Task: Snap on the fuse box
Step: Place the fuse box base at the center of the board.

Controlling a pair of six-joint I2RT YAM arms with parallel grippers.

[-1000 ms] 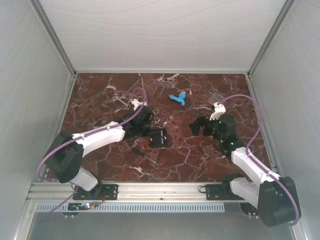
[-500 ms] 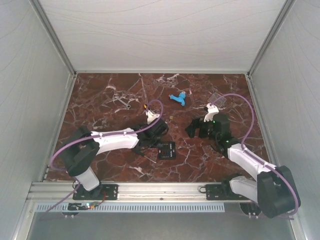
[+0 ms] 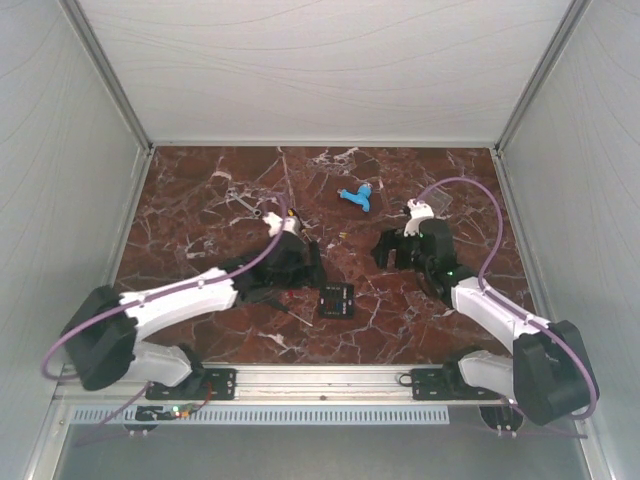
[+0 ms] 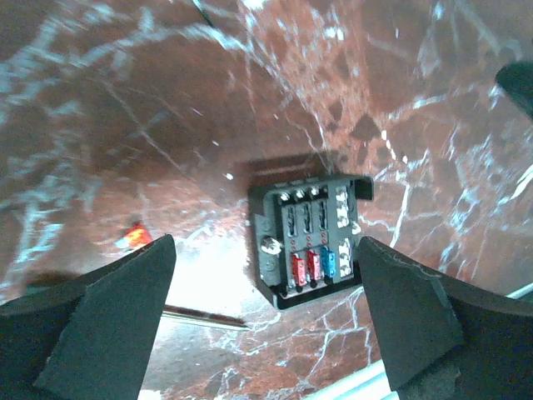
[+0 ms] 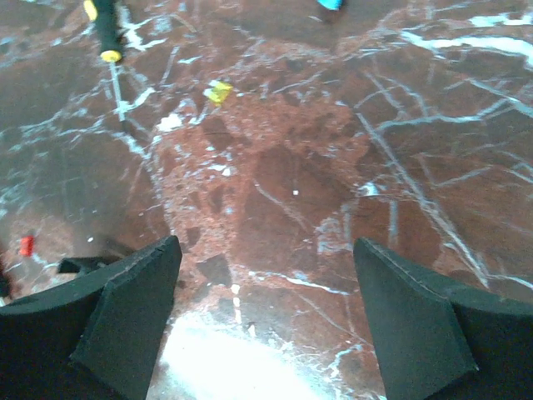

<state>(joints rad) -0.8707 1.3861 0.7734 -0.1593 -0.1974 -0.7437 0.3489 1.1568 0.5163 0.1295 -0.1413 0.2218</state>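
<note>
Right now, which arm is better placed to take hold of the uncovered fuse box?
Left. Its wrist view shows the fuse box lying on the table between the open left fingers. The right fingers, also open, have only the box's edge in their view, and from above they stand farther from it.

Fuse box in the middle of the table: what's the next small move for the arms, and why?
Probably reach the right gripper toward the faint clear cover lying beyond its wrist. The fuse box sits flat on the table with its fuses bare and no cover on, the left gripper hangs open above it holding nothing, and the right gripper is open and empty.
</note>
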